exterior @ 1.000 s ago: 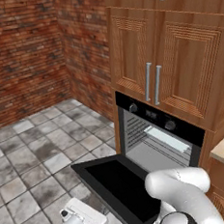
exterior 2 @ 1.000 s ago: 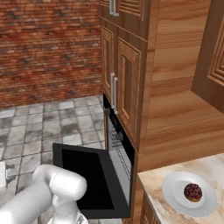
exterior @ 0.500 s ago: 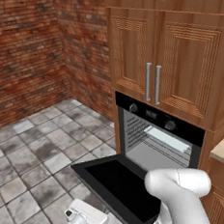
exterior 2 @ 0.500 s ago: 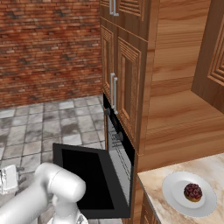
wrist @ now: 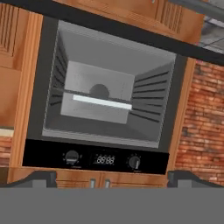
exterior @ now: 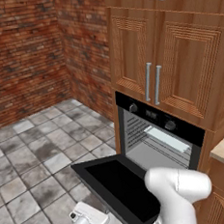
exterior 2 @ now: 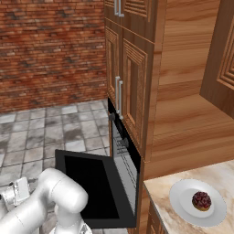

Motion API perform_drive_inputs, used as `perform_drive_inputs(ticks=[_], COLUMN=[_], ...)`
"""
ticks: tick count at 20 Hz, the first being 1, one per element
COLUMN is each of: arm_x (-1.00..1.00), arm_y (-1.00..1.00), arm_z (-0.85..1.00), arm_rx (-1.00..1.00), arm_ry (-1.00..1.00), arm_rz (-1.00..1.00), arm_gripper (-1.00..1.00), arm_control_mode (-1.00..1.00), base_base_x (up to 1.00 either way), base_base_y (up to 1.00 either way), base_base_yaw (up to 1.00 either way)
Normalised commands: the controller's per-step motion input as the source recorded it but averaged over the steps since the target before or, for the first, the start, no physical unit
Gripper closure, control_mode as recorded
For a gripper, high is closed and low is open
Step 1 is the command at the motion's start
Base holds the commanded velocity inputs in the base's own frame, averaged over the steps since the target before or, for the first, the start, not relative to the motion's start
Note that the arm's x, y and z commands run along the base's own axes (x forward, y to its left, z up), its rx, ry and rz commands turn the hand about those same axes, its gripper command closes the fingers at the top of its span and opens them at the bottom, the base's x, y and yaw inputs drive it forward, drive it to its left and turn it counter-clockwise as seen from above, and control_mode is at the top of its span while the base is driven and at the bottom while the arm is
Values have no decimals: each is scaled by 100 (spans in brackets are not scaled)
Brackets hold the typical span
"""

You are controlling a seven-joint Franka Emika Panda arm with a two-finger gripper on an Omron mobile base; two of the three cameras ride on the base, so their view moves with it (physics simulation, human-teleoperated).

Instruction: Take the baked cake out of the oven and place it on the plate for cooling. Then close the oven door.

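Cake sits on the plate, a small dark brown lump at the centre of the white dish, on the marble counter to the right of the oven. Oven door hangs partly open, its black glass panel sloping up towards its outer edge above the tiled floor. A pale flat tray rests on a rack inside the grey ribbed cavity.

Gripper hangs low, beside the front edge of the door, jaws spread wide and holding nothing; in the hand view the fingertips stand far apart and the oven appears upside down.

Judged remaining step: closing the door. Risks: a lift from under the panel's edge could slip off the glossy glass, and the arm's elbow stands over the door, in its swing path.

Writing: the small digital display shows 88:88. No brand marks are legible.
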Motion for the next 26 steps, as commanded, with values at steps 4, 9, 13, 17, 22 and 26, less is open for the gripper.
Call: perform_drive_inputs(ticks=[4, 9, 13, 17, 22, 26], arm_x=[28, 27, 23, 29, 32, 28], arm_y=[2, 2, 0, 0, 2, 7], arm_z=[-65, -61, -65, -59, -52, -42], arm_rx=[-6, -6, -2, -4, -6, -5], arm_ry=[0, 0, 0, 0, 0, 3], arm_rz=[-3, -4, -3, -3, -4, -3], arm_gripper=[-100, -100, -100, -100, -100, -100], arm_control_mode=[-100, -100, -100, -100, -100, -100], base_base_x=[0, 0, 0, 0, 0, 0], base_base_y=[0, 0, 0, 0, 0, 0], base_base_yaw=[0, 0, 0, 0, 0, 0])
